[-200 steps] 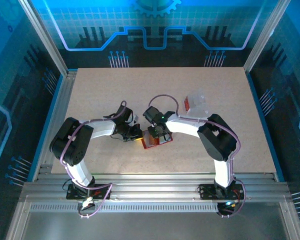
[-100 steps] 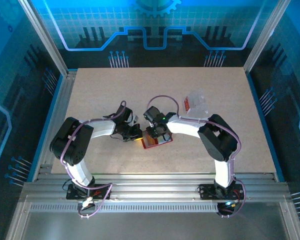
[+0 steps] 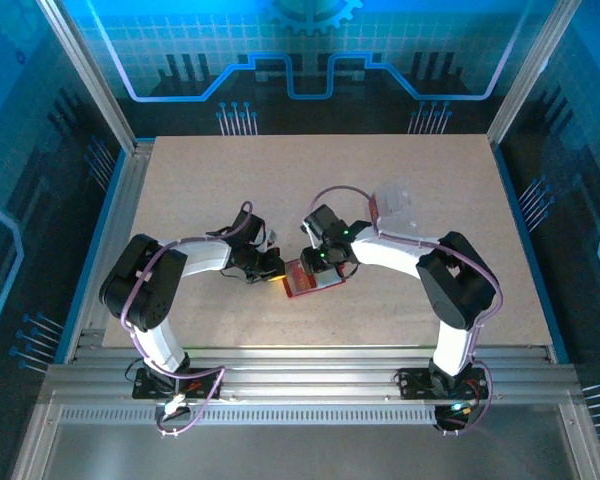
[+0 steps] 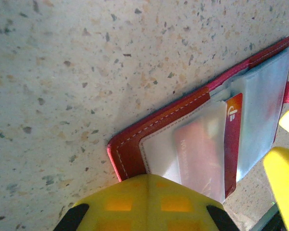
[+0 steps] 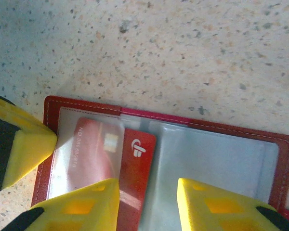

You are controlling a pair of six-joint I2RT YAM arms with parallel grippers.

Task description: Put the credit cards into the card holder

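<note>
Jaws, left gripper (image 3: pixel 271 266): pressed together, nothing between them. In the left wrist view the closed yellow tips (image 4: pixel 144 202) sit on the near edge of the card holder (image 4: pixel 135 144). The right wrist view shows the same tips (image 5: pixel 19 144) against the holder's left end; whether they press on it or only touch it, cannot tell.

Jaws, right gripper (image 5: pixel 147 192): spread, with a clear gap between the two yellow fingers. They hover over the open card holder (image 5: pixel 216 154), one finger over each half. The logo end of the red card (image 5: pixel 106 154) lies in the gap, and neither finger is seen closing on it. In the left wrist view these fingers (image 4: pixel 284 163) show at the holder's far end.

Card holder (image 3: pixel 302 285): lies open and flat on the table (image 3: pixel 230 180), in its near half, about midway between the left and right edges. The two grippers meet over it, the left one at its left end and the right gripper (image 3: pixel 322 262) above its middle.

Red card (image 4: pixel 202 154): partly inside the clear pocket of one half. The chip end is under the plastic and the end with the white logo sticks out across the fold.

Clear plastic bag (image 3: pixel 395 208): lies farther back and to the right, apart from the holder, with something red inside it.
</note>
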